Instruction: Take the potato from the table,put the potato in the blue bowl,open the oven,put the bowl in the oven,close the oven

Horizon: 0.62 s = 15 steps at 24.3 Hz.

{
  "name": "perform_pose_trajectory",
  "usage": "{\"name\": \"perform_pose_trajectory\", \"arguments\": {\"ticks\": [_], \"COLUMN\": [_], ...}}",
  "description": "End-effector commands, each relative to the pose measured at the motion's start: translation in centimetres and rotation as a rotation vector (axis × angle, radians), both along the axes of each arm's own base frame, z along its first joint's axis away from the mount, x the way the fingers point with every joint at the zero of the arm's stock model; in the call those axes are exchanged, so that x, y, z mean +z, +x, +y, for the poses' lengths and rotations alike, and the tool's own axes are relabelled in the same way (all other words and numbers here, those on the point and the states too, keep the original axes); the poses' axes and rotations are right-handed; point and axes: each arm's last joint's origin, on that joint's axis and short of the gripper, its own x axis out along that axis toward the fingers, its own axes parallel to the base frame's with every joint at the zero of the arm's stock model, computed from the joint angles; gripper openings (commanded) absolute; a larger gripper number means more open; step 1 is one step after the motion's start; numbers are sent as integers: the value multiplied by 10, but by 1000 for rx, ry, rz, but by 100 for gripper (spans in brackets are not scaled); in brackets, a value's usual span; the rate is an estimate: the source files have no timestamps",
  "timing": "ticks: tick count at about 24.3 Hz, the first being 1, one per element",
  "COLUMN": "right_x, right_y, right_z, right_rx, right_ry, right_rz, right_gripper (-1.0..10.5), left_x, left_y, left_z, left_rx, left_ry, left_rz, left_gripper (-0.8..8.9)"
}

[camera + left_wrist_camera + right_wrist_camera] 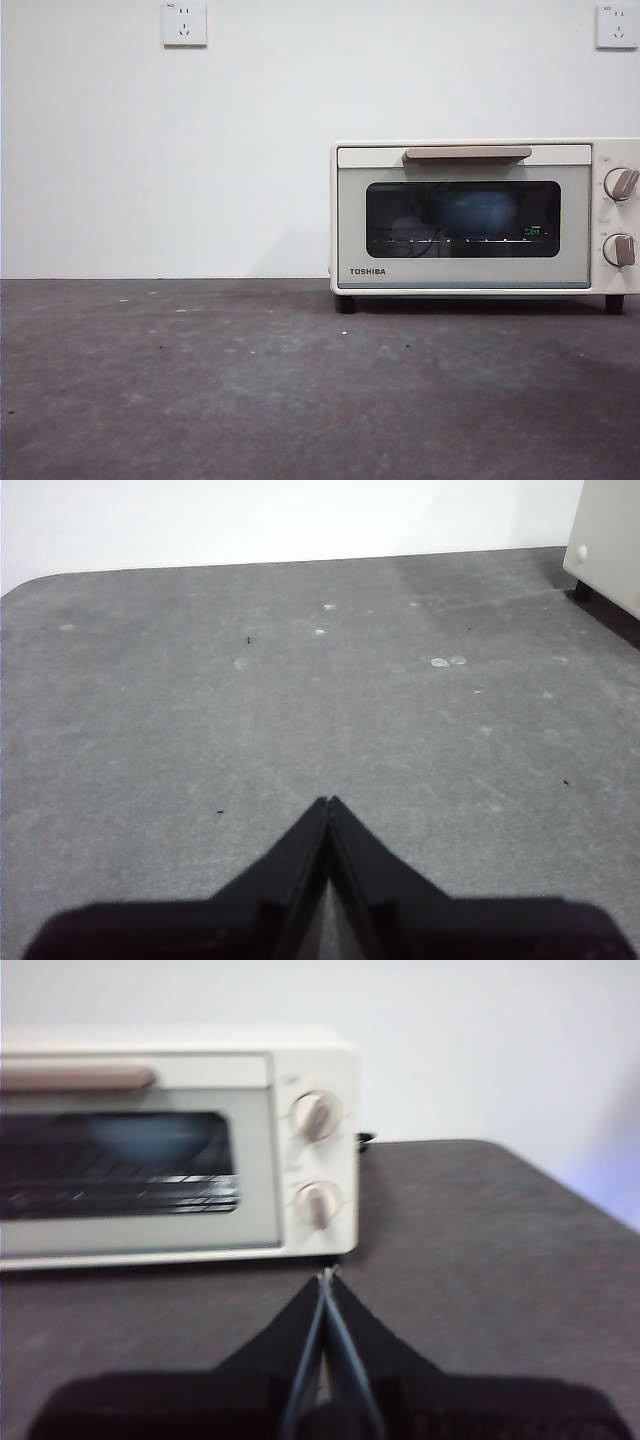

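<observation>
Front view: the oven (485,215) stands shut on the table (250,390), the blue bowl (475,208) dim behind its glass (potato not discernible). Left gripper (328,802) and right gripper (326,1276) fingers are pressed together, empty, above the table.

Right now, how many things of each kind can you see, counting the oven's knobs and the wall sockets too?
Oven: 1
Blue bowl, behind the oven's glass door: 1
Oven knobs: 2
Wall sockets: 2
Total: 6
</observation>
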Motion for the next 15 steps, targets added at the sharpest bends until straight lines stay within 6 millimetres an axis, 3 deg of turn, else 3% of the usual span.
{"name": "perform_pose_trajectory", "arguments": {"ticks": [1,15], "right_x": [-7,-19], "right_y": [0,-1], "right_z": [2,3], "right_rx": [71,121], "right_ry": [1,-31], "right_rz": [31,157], "right_gripper": [1,1], "left_x": [-3,-3], "left_y": [0,0], "left_z": [0,0], "left_rx": [2,2], "left_ry": [-4,-4], "left_rz": [4,5], "left_gripper": [-4,-4]}}
